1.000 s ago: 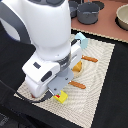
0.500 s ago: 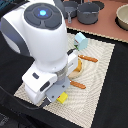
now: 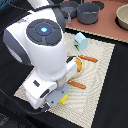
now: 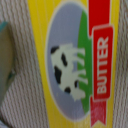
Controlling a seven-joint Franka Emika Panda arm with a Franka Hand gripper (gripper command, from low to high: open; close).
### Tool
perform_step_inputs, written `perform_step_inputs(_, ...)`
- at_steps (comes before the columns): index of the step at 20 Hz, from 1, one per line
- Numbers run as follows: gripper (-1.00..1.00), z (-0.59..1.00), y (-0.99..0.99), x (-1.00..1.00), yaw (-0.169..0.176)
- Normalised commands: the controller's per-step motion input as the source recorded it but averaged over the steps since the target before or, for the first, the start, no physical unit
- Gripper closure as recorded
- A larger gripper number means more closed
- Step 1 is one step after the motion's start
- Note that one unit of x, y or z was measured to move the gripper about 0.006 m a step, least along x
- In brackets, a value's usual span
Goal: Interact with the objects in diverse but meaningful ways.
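A: What has changed from half a second ago?

B: The white arm has swung lower, and its gripper [image 3: 56,98] now sits right over the flat yellow box with printed label [image 3: 63,98] at the near edge of the striped beige cloth mat [image 3: 100,80].

A: Any writing?

B: In the wrist view the box [image 4: 70,60] reads "BUTTER" on a red ribbon, beside a black-and-white cow in a pale blue oval with a green patch.

A: Is the tool clenched?

B: I cannot tell; the fingers are hidden.

A: Other things?

B: The pale blue house-shaped carton [image 3: 80,41] stands far up the mat; the orange stick-shaped piece [image 3: 88,58] lies near it.
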Motion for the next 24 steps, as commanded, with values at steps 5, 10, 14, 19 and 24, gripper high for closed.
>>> perform_step_inputs(5, 1.0, 0.0, -0.12, 0.52, 0.0)
perform_step_inputs(10, 1.0, 0.45, -0.05, 0.32, 0.0)
perform_step_inputs(14, 1.0, 1.0, 0.11, -0.16, 0.0)
perform_step_inputs(19, 1.0, 1.0, 0.22, -0.42, 0.0)
perform_step_inputs(24, 1.0, 1.0, 0.22, -0.44, 0.003)
